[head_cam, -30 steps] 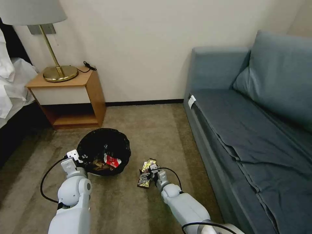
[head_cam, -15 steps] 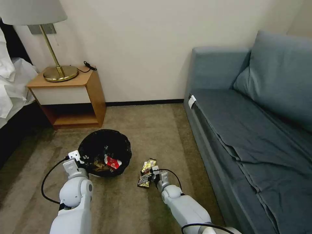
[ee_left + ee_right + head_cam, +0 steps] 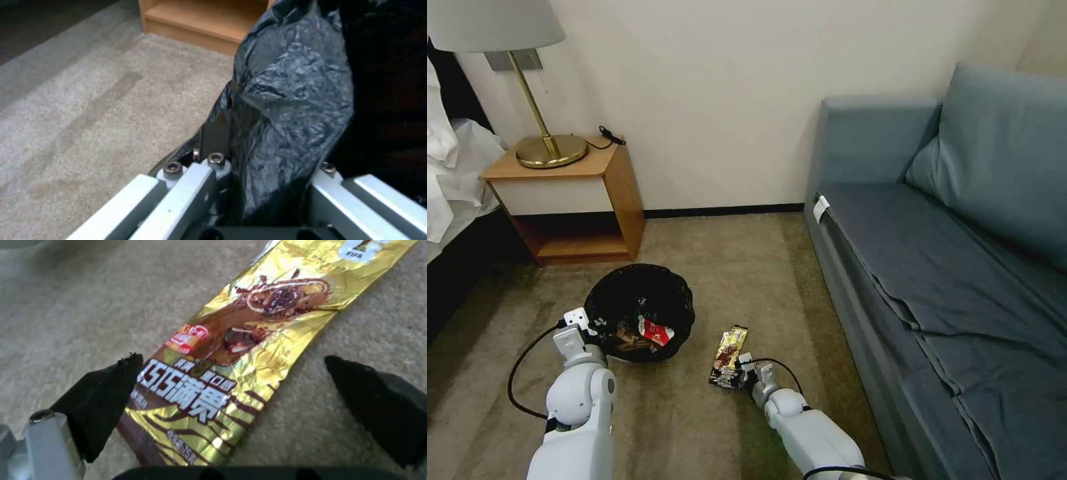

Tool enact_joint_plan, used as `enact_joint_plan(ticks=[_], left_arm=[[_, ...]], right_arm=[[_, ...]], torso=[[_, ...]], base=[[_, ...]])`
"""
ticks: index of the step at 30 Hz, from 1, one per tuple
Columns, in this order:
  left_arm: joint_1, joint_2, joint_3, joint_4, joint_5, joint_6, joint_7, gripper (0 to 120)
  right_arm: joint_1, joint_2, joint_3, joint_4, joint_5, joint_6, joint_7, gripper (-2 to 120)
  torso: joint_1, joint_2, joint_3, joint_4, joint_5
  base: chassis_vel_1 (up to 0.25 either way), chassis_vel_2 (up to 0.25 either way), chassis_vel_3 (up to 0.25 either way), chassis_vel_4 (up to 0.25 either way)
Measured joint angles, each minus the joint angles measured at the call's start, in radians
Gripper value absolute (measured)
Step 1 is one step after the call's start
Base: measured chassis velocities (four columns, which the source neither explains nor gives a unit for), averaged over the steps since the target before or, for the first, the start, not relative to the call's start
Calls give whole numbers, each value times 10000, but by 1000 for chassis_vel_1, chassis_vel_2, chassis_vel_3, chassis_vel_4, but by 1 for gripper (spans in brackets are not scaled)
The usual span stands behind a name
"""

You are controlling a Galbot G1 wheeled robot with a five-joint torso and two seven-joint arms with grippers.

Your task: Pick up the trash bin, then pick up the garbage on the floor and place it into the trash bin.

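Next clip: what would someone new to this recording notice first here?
Probably the shiny gold-yellow snack wrapper lying flat on the beige carpet beside the blue sofa, with the right hand open, one finger on each side of its near end. To its left, the left hand is clamped on the rim of the round bin lined with a crinkly black bag, a red-and-white wrapper inside.

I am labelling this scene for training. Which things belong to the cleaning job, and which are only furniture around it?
Job: trash bin, gripped by left gripper; gold-yellow wrapper on carpet, between the open right gripper's fingers; red-and-white wrapper in bin.

Around: nightstand, lamp, sofa, bed.
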Motion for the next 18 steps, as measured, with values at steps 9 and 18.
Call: enact_joint_plan(ticks=[9,18], left_arm=[[65,-7,-19,-21,-5,-42,2,2],[79,-19,-24,-114,-10,-46,-1,2]], right_arm=[[78,-11,312,-431,-479,513,-871,88],[75,-5,411,-559,-566,721,-1061,61]], torso=[[0,0,0,-5,-5],[1,0,1,0,0]], base=[[0,0,0,0],[0,0,0,0]])
